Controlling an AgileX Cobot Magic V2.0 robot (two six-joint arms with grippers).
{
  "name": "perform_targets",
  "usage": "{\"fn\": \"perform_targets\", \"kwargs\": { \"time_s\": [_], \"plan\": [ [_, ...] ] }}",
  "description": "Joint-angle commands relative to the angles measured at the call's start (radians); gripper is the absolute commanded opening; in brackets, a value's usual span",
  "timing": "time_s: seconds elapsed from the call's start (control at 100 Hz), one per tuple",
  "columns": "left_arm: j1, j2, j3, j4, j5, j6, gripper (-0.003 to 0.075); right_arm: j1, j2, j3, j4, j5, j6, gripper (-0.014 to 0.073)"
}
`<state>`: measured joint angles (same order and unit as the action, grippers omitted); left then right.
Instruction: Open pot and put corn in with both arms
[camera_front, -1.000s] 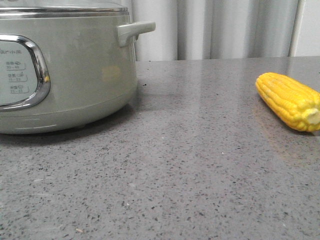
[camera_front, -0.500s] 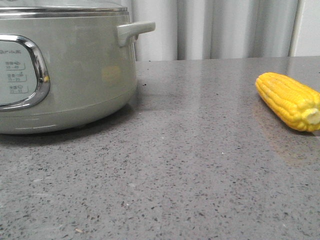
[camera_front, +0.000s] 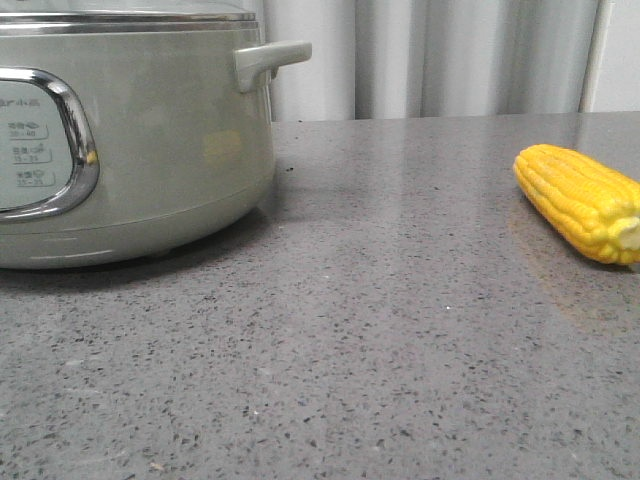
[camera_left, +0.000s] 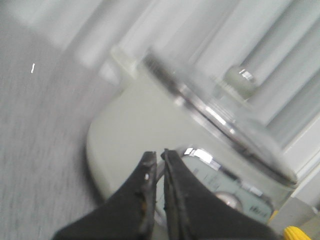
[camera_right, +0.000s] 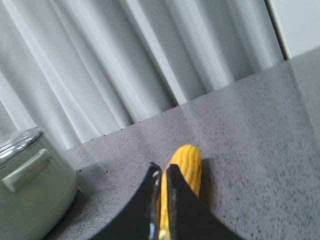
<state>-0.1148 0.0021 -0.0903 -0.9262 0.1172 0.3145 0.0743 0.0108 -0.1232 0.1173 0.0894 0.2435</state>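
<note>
The electric cooker (camera_front: 130, 140) fills the front view's upper left, its glass lid (camera_left: 220, 107) on (knob untouched); the corn cob (camera_front: 580, 202) lies at the right edge. Left gripper (camera_left: 160, 160) and right gripper (camera_right: 163, 175) are both clenched, empty. Approach seems underway; next, each must spread its jaws.

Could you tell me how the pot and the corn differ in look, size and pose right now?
The pot is pale grey-green and smooth; the corn is bright yellow with rows of kernels. The pot is far larger than the corn. The pot stands upright with its lid on, while the corn lies on its side. Both rest on the grey speckled table, well apart, neither held.
</note>
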Motion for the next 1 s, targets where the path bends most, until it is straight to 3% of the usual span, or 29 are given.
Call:
{"fn": "perform_targets", "kwargs": {
  "time_s": [0.0, 0.22, 0.3, 0.4, 0.42, 0.43, 0.5, 0.54, 0.59, 0.66, 0.99],
  "plan": [
    [0.000, 0.057, -0.101, 0.126, -0.034, 0.014, -0.0020, -0.006, 0.066, -0.128, -0.075, 0.028, -0.009, -0.0067],
    [0.000, 0.283, -0.289, 0.345, 0.059, 0.032, -0.0017, -0.006, 0.242, -0.327, -0.189, 0.107, -0.009, -0.0067],
    [0.000, 0.348, -0.333, 0.379, 0.068, 0.036, 0.0032, -0.006, 0.290, -0.363, -0.198, 0.113, -0.009, -0.0057],
    [0.000, 0.412, -0.383, 0.381, 0.071, 0.067, 0.0269, -0.006, 0.338, -0.402, -0.198, 0.165, -0.009, 0.0042],
    [0.000, 0.419, -0.389, 0.381, 0.070, 0.067, 0.0309, -0.006, 0.346, -0.410, -0.198, 0.179, -0.009, 0.0081],
    [0.000, 0.426, -0.398, 0.381, 0.070, 0.067, 0.0368, -0.006, 0.348, -0.412, -0.198, 0.184, -0.009, 0.0111],
    [0.000, 0.459, -0.430, 0.381, 0.098, 0.067, 0.0506, -0.006, 0.366, -0.435, -0.198, 0.225, -0.009, 0.0277],
    [0.000, 0.473, -0.446, 0.381, 0.108, 0.067, 0.0532, -0.006, 0.369, -0.448, -0.198, 0.239, -0.009, 0.0360],
    [-0.007, 0.494, -0.468, 0.381, 0.110, 0.079, 0.0529, -0.006, 0.369, -0.460, -0.198, 0.247, -0.009, 0.0471],
    [-0.022, 0.529, -0.501, 0.381, 0.108, 0.121, 0.0503, -0.006, 0.369, -0.478, -0.198, 0.253, -0.011, 0.0550],
    [-0.156, 0.781, -0.680, 0.386, -0.037, 0.161, 0.0473, -0.006, 0.370, -0.500, -0.198, 0.247, -0.011, 0.0559]
  ]
}}
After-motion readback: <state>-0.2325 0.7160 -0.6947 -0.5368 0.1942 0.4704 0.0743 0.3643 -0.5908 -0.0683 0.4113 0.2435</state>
